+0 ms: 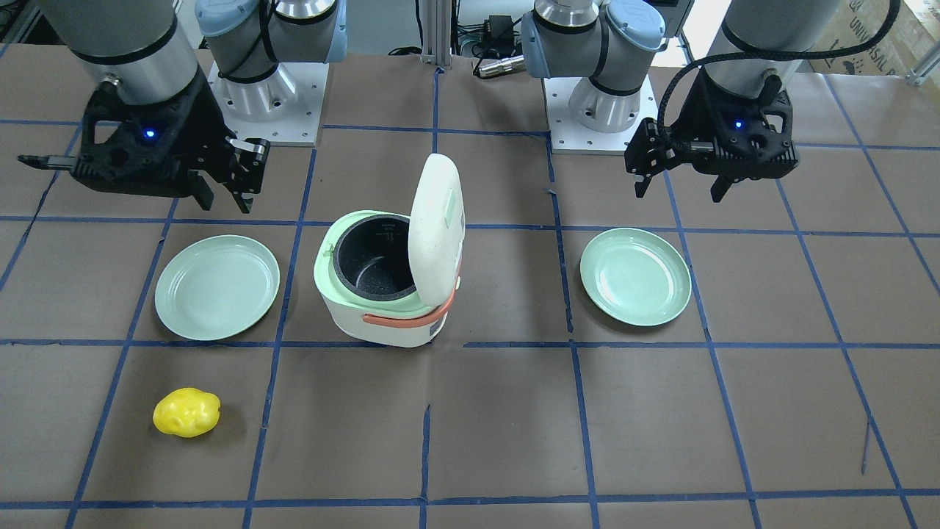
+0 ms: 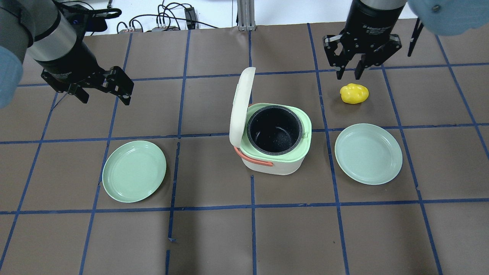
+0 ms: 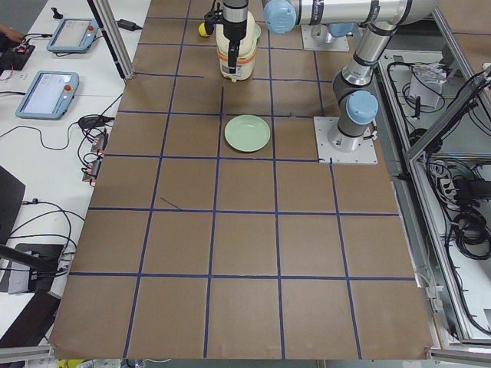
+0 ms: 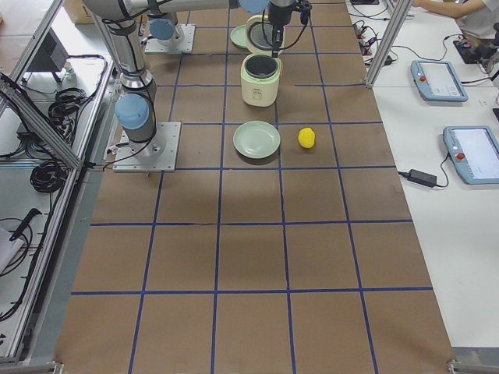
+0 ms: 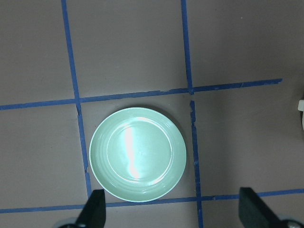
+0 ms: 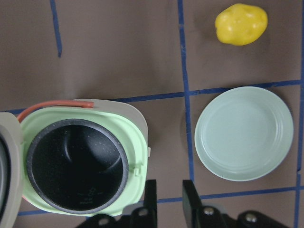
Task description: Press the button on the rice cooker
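Observation:
The rice cooker [image 2: 283,167] is white with a green rim and an orange handle, and stands mid-table. Its lid [image 2: 240,103] stands open and upright, and the black pot inside is empty. I cannot make out its button. My right gripper [image 2: 348,72] hovers above the table beyond the cooker's right side, its fingers close together and holding nothing. In the right wrist view [image 6: 170,192] the cooker [image 6: 135,137] lies below and to the left. My left gripper [image 2: 104,95] is open and empty, high over the left side of the table.
A green plate [image 2: 134,171] lies left of the cooker, under the left gripper's view [image 5: 137,154]. Another green plate [image 2: 368,153] lies to the right. A yellow potato-like object [image 2: 354,93] lies just below the right gripper in the overhead view.

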Robot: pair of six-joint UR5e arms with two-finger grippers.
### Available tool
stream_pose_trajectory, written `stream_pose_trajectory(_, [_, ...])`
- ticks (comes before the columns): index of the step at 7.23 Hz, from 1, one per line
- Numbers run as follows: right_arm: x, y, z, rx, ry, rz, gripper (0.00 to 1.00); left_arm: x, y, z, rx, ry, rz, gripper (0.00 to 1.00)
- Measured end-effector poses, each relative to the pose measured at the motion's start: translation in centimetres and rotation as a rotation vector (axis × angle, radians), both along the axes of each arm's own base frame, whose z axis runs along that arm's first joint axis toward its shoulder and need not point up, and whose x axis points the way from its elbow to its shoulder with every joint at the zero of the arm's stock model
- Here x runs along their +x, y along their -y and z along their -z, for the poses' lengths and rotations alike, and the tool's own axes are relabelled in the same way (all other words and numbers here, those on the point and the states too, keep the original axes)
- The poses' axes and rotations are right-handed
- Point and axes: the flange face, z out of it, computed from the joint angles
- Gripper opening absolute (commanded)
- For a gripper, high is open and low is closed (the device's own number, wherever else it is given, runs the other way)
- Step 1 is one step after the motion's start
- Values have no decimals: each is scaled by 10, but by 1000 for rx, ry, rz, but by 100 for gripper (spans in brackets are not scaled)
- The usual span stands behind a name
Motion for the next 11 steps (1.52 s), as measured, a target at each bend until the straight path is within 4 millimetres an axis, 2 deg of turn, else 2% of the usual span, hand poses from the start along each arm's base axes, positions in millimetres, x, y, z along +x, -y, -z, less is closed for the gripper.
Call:
stream_pose_trajectory(1, [-10, -5, -10, -11, 13, -20, 100, 0, 0, 0, 0, 0, 0, 100])
stream_pose_trajectory(3, [-14, -17, -27, -33, 36, -53, 100, 0, 0, 0, 0, 0, 0, 100])
stream_pose_trajectory(6, [-17, -7, -20, -26, 28, -55, 100, 0, 0, 0, 0, 0, 0, 100])
stream_pose_trajectory(11, [-17, -8, -18, -19, 5, -40, 100, 0, 0, 0, 0, -1, 0, 100])
